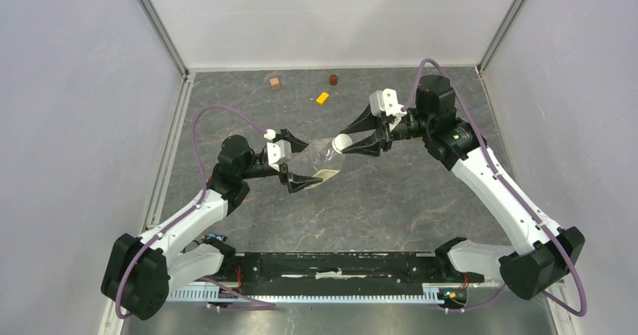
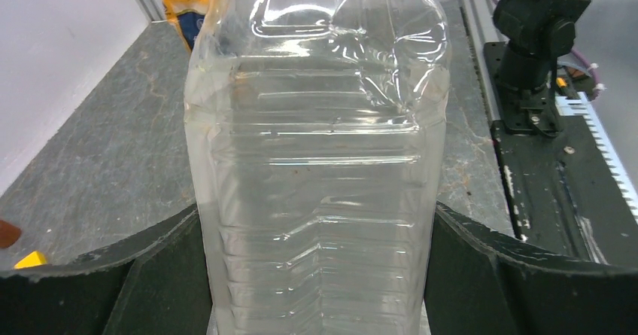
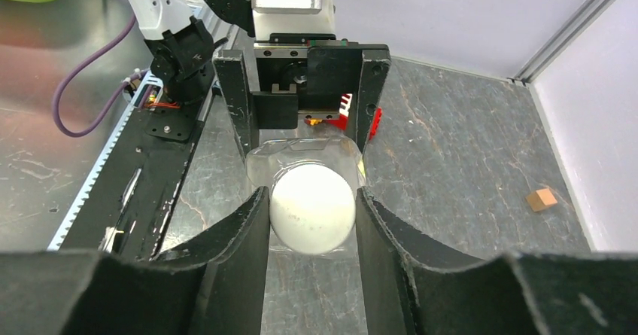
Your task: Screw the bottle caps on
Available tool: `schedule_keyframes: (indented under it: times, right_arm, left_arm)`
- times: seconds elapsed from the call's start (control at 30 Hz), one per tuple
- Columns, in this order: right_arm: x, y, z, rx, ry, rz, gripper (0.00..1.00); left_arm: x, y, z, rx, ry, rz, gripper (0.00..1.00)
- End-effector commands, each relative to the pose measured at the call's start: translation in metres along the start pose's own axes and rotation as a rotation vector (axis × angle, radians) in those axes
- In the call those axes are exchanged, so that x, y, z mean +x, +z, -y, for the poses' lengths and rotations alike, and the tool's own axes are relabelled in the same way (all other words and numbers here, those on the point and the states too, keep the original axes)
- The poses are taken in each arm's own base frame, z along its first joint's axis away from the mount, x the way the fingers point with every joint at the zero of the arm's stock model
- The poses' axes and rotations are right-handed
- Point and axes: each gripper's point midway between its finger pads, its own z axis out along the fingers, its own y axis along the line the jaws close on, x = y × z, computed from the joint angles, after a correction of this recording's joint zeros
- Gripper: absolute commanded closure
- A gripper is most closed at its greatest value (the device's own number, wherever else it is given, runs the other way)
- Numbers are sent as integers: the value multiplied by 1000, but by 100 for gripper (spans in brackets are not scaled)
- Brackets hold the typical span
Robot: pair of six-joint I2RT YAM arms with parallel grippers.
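My left gripper [image 1: 301, 160] is shut on the body of the large clear bottle [image 1: 314, 158], holding it tilted above the table; its ribbed wall [image 2: 316, 162] fills the left wrist view between the two black fingers. A white bottle cap [image 1: 342, 142] sits on that bottle's mouth. My right gripper [image 1: 344, 143] is shut on this cap [image 3: 312, 207], one finger against each side. The small orange bottle [image 2: 188, 4] with a dark blue label and a white cap stands far off in the left wrist view; I cannot see it from the top camera.
Near the back wall lie a brown block [image 1: 275, 83], a small dark brown cylinder [image 1: 333, 79] and a yellow piece [image 1: 323, 98]. The black base rail [image 1: 331, 275] runs along the near edge. Grey walls close in the left, right and back.
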Motion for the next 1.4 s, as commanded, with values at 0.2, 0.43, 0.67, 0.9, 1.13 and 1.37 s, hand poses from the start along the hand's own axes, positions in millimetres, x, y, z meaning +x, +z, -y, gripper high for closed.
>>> schedule_keyframes:
  times: [0.2,0.43,0.67,0.9,1.13,1.37]
  right_arm:
    - [2,10,21,130,77,-9,72]
    - [17,7,48,365,244,7,78]
    - [46,-14,84,775,512,33,85]
    - [75,-36,91,1059,733,106,83]
    - [36,-40,87,991,596,126,40]
    - [9,-42,61,810,198,40,2]
  left_arm:
    - [-47,11,-44,-287,289,110,75]
    - [-69,26,-66,-495,456,152,76]
    - [-77,42,-87,-686,553,110,77]
    - [-71,50,-96,-829,606,22,77]
    - [-22,40,-85,-754,504,-137,76]
    - [30,8,-65,-556,327,-314,76]
